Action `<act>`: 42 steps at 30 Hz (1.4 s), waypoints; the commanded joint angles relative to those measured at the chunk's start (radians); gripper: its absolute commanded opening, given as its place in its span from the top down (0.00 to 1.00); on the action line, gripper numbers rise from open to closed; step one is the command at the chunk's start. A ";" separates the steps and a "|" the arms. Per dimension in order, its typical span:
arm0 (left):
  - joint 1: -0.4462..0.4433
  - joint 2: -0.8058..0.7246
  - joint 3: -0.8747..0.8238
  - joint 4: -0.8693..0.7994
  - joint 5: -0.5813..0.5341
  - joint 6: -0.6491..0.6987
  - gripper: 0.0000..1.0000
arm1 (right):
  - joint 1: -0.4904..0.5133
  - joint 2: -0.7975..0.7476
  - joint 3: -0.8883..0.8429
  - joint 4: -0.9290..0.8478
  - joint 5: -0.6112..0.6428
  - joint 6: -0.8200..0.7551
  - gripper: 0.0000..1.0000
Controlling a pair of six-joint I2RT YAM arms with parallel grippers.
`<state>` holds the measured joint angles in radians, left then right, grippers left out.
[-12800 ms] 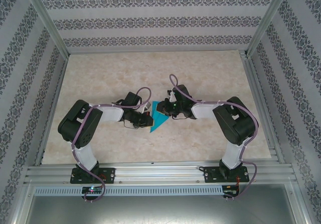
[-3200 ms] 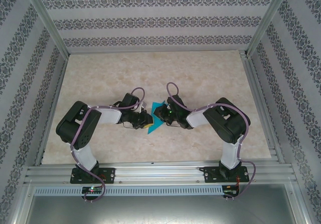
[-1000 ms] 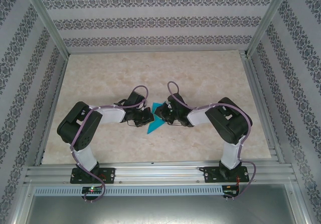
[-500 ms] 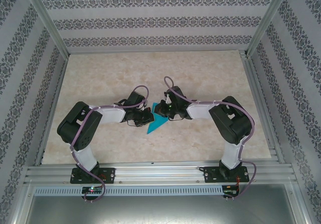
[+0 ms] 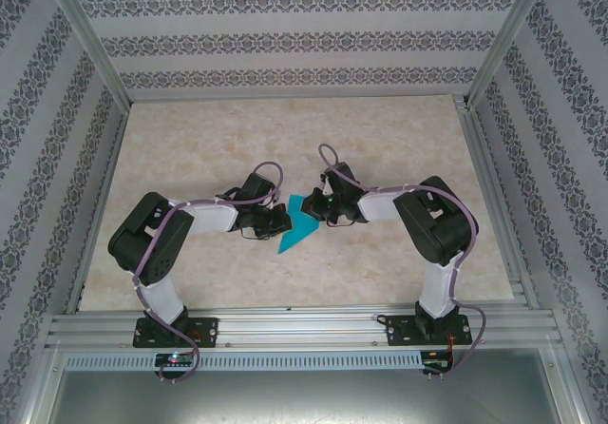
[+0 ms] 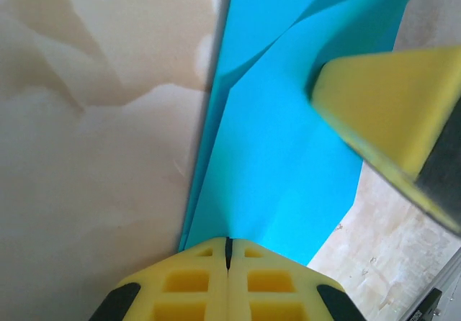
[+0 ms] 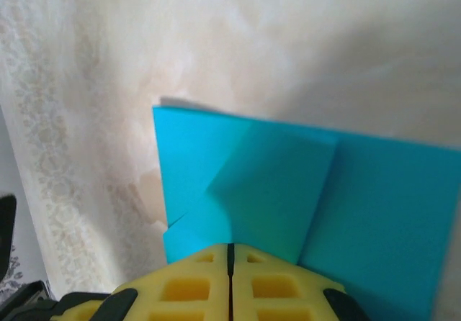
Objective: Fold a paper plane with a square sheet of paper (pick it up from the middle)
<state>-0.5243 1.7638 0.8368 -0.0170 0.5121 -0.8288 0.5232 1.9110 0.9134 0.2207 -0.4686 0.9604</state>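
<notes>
The turquoise-blue sheet of paper [image 5: 296, 228] lies partly folded on the table between the arms, with a sharp tip pointing to the near left. In the left wrist view the paper [image 6: 277, 155] shows layered flaps and a crease. My left gripper [image 6: 228, 240] is shut, its tip resting on the paper's near edge; in the top view the left gripper [image 5: 283, 219] sits at the paper's left side. My right gripper [image 7: 230, 247] is also shut, its tip on the folded paper [image 7: 288, 184]. From above, the right gripper [image 5: 315, 210] sits at the paper's far right corner. One of the right gripper's yellow fingers [image 6: 385, 109] presses on the paper.
The marble-patterned table [image 5: 380, 139] stretches wide beyond and beside the paper. Metal frame rails [image 5: 285, 327] run along the near edge, and patterned walls close in the far end and both sides.
The right gripper has slid a little to the right and towards the far side, uncovering more of the paper. The left gripper and the paper have stayed put.
</notes>
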 commanded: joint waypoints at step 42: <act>-0.013 0.056 -0.043 -0.237 -0.090 0.063 0.99 | -0.073 0.065 0.064 -0.059 0.071 -0.089 0.91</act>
<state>-0.5247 1.7645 0.8421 -0.0292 0.5117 -0.7918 0.4789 1.9484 0.9974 0.1444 -0.4587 0.8749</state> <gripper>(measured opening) 0.068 0.093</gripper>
